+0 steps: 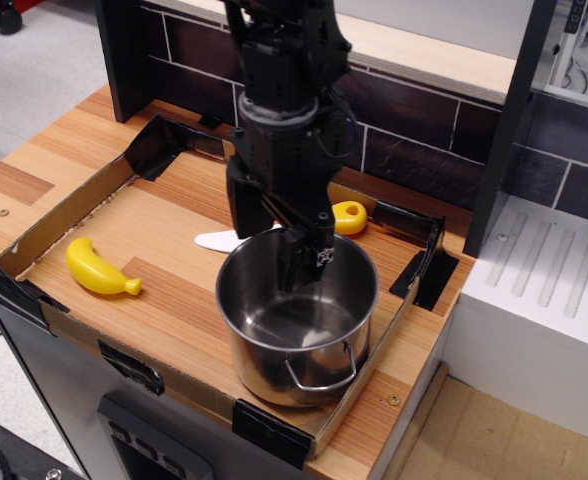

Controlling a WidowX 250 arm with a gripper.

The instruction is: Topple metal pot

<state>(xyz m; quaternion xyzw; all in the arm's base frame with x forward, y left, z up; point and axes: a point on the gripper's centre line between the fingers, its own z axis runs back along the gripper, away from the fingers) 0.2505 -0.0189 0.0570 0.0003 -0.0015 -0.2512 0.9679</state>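
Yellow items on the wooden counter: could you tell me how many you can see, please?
2. The banana lies at the left of the cardboard-edged area; a yellow handle shows behind the metal pot, partly hidden by the arm.

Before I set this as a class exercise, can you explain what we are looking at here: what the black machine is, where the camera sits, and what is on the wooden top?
The camera looks down from above and in front of a wooden counter edged with a low cardboard wall. The black machine is a robot arm reaching down from the top of the picture. Its grasping end, the pincer, dips just inside the far rim of a shiny metal pot. The picture does not show whether it is gripping the rim or only touching it. The pot stands upright, not yet tipped over, near the front right corner. To the left lies a yellow toy banana. Behind the pot lies a white knife with a yellow handle, partly hidden by the arm.
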